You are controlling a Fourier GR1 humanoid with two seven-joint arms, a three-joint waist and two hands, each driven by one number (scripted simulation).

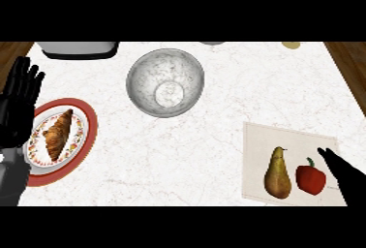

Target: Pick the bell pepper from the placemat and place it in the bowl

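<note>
Pepper [311, 179] on placemat [286, 145] beside pear [278, 173], just left of open right hand [348, 177], untouched.

Counted on the white marbled counter [214, 145]: one grey speckled round bowl [165, 82]; one red-rimmed patterned plate [84, 127] bearing one golden-brown croissant [58, 133]; one pale beige rectangular placemat [265, 138] carrying one red bell pepper [311, 178] and one brownish-green pear [277, 174]. Two black hands: left hand [17, 104], right hand [346, 174]. Partly cut off at far edge: one white object [77, 49], one grey object, one yellowish object.
</note>
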